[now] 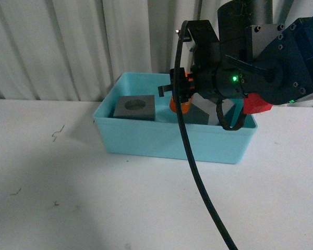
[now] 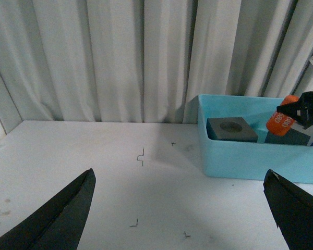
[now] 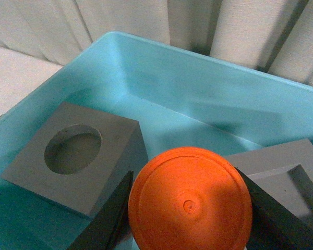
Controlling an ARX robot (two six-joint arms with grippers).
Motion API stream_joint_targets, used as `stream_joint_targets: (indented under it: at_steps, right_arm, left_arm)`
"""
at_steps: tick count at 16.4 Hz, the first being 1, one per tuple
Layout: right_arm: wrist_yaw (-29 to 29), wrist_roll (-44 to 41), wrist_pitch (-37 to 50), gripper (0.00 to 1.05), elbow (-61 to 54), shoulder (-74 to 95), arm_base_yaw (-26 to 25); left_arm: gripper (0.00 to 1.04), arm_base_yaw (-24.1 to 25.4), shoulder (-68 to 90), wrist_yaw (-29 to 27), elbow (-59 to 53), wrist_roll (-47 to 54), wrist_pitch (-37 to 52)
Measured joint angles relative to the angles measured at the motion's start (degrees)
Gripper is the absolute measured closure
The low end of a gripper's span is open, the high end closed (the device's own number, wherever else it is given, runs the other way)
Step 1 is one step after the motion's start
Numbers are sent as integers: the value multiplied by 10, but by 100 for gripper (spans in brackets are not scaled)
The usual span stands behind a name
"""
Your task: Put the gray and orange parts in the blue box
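Observation:
The light blue box [image 1: 146, 141] stands at the back of the white table. Inside it lie a gray cube with a round recess [image 1: 135, 107] [image 3: 75, 156] [image 2: 231, 128] and a second gray cube with a square recess [image 3: 289, 174] [image 1: 198, 115]. My right gripper [image 1: 178, 100] hangs over the box's middle, shut on the orange cylinder [image 3: 190, 200] [image 1: 180, 105] [image 2: 281, 121], which is held above the box floor between the two cubes. My left gripper [image 2: 182, 208] is open over bare table, left of the box [image 2: 250, 161].
White curtains [image 1: 68, 47] hang close behind the table and box. A black cable [image 1: 198, 177] from the right arm loops down in front of the box. Small dark marks [image 2: 141, 156] dot the tabletop [image 1: 68, 198].

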Motion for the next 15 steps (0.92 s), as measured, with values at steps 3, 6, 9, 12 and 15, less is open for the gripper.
stream_joint_targets:
  at_steps: [3,6,9,12,15]
  right_arm:
    - [0,0,-4,57,6,4,1]
    - [0,0,-8,57,11,10,4]
    - [1,0,-11,57,15,19,7]
    - [4,0,-23,57,28,37,7]
    - [6,7,-50,57,62,67,18]
  left_arm:
    - [7,0,0,0,0,0,0]
    - [7,0,0,0,0,0,0]
    - [7,0,0,0,0,0,0]
    - [7,0,0,0,0,0,0]
    - [7,0,0,0,0,0,0]
